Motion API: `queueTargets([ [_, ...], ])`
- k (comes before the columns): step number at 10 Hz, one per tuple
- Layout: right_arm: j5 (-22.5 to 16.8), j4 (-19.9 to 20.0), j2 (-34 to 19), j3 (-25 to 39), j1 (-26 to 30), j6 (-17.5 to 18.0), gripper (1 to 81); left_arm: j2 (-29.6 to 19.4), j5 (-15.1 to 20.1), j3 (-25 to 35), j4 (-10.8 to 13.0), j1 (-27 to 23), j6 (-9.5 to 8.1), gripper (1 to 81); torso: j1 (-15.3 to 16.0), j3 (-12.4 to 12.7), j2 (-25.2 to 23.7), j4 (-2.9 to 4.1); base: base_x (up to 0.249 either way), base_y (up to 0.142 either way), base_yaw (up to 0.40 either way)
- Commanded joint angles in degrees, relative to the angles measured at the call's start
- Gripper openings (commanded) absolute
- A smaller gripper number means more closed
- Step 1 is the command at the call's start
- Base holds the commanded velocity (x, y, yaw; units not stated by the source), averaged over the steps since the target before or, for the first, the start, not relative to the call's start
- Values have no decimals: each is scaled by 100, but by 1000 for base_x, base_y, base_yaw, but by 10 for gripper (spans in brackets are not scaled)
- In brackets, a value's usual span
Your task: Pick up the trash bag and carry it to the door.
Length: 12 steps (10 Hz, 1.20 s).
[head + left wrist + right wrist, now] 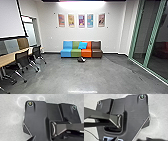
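Note:
A small dark heap with a pale patch lies on the floor before the sofa's middle in the head view; whether it is the trash bag is hard to tell. At the left, beyond the table, a doorway with a pale panel opens in the wall. Dark parts of my left gripper appear in the left wrist view, over the robot's own base. The right wrist view has dark parts of my right gripper, likewise above the base.
A blue, green, orange and brown sofa with a blue cushion stands against the far wall. Along the left are a long table and black chairs. Green-framed glass runs down the right. A thin cable crosses the floor.

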Motion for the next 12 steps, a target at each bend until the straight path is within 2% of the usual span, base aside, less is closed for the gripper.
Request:
queueTargets([
  [1,-233,-85,-69,24,296,-8,811,-1,258,-10,-47,-324,-1,811,-2,-454,0,0,92,0,0],
  [3,-233,-129,-69,41,296,-8,811,-1,258,-10,-47,-323,-1,811,2,-810,-2,0,92,0,0],
  [4,-225,-147,-69,41,296,-8,811,8,258,-10,-47,-323,-1,811,4,-1498,0,0,93,0,0],
  [5,-233,-164,-69,41,296,-8,811,8,258,-10,-47,-331,-1,811,6,-1179,0,0,99,0,0],
  [6,-233,-182,-69,41,296,-8,811,17,258,-10,-38,-332,-1,811,6,-1385,0,0,100,0,0],
  [7,-233,-182,-69,41,296,-8,811,17,258,-10,-47,-332,-1,811,9,-1054,2,0,103,0,0],
  [8,-233,-182,-69,41,305,-8,811,26,249,-10,-38,-332,-1,811,9,-1228,5,0,114,0,0],
  [12,-233,-244,-60,50,305,-8,811,52,232,-10,-64,-332,-1,811,11,-1316,9,0,138,0,0],
])
